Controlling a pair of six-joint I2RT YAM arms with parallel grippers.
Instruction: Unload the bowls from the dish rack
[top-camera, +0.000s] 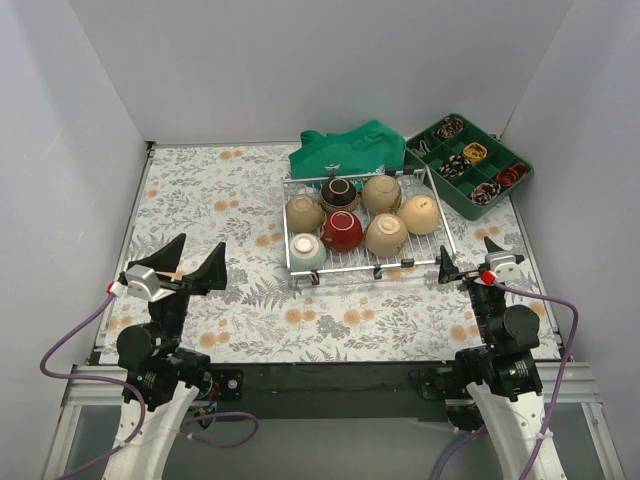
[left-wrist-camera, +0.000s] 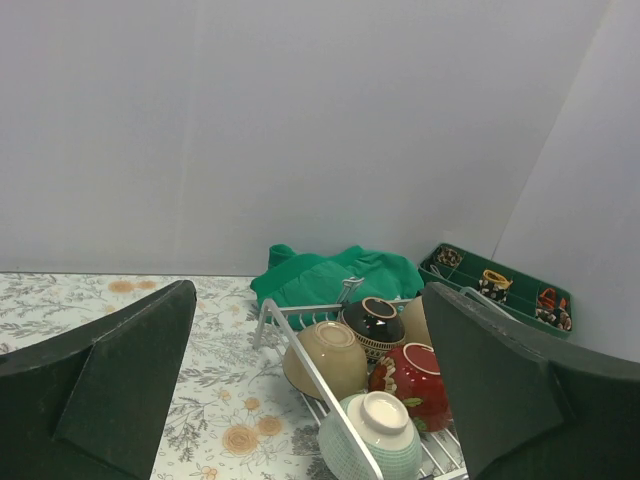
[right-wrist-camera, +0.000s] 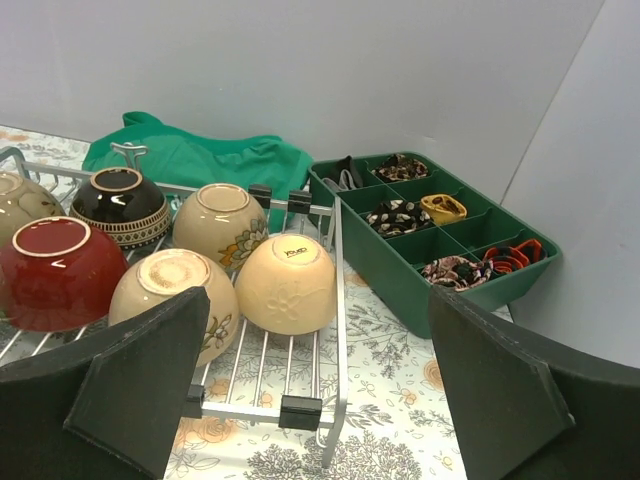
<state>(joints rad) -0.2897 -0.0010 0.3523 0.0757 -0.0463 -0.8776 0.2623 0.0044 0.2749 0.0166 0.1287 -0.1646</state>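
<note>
The silver wire dish rack (top-camera: 400, 261) stands right of the table's middle and holds several bowls upside down: a tan bowl (top-camera: 304, 213), a black bowl (top-camera: 339, 192), a red bowl (top-camera: 342, 230), a cream bowl (top-camera: 419, 214) and a pale green bowl (top-camera: 307, 250) among them. My left gripper (top-camera: 190, 262) hovers open, well to the rack's left and apart from it. In the left wrist view the rack's rail (left-wrist-camera: 310, 365) and the pale green bowl (left-wrist-camera: 372, 440) lie ahead. My right gripper (top-camera: 470, 258) is open just off the rack's front right corner. In the right wrist view the cream bowl (right-wrist-camera: 287, 282) is nearest.
A crumpled green cloth (top-camera: 350, 150) lies right behind the rack. A green compartment tray (top-camera: 440, 190) with small items sits at the back right, close to the rack's right side. White walls enclose the floral table cover (top-camera: 220, 200) on three sides.
</note>
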